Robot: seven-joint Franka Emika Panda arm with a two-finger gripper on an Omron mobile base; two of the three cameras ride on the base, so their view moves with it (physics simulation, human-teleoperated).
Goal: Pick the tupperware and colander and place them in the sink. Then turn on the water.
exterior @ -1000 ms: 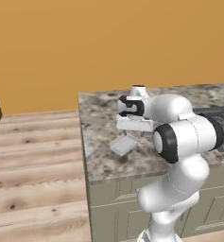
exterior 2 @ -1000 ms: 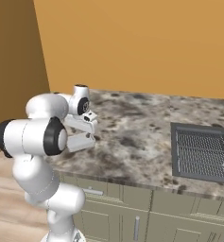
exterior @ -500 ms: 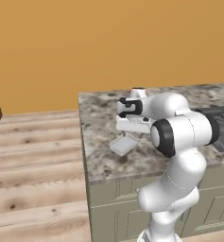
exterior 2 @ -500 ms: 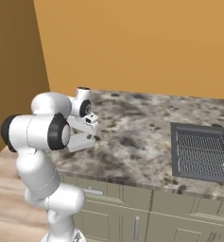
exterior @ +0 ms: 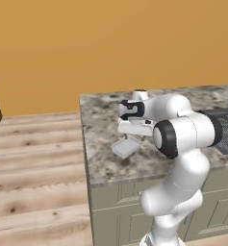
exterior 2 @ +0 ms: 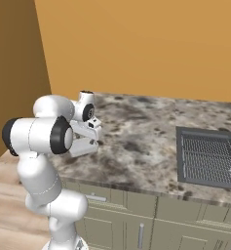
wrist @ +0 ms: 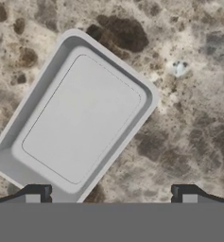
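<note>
Currently the step in hand looks like the first pick: the approach to the tupperware, with nothing lifted yet.

Counter [exterior: 101,144]: mottled grey-brown stone top over pale cabinet fronts, orange wall behind. The arm reaches across its left part.

Sink [exterior 2: 209,158]: dark recessed basin with ribbed drainboard, set in the right part of the counter, well apart from the work area. Its right side is cut off by the frame edge in the right base view. A small pale shape at that edge may be the colander; too little shows to say. Faucet and drain cannot be made out, and no water stream is seen.

Tupperware [wrist: 80,120]: shallow translucent rectangular tray, raised rim, lying flat and empty on the counter near its left end. In the left base view [exterior: 126,146] it sits just below the hand. In the hand view it lies skewed to the fingers, offset toward the left tip.

Gripper [wrist: 111,198]: jaws spread wide, empty, hanging above the tray and not touching it. One fingertip [wrist: 33,196] overlaps the tray's near rim in the picture; the other stands over bare stone.

Next move, as I judge it: shift toward the tray's middle, roll the wrist to square the fingers with its short side, descend, close across the rim.

Height above the tray is hard to judge; depth is hard to read in both base views.
</note>
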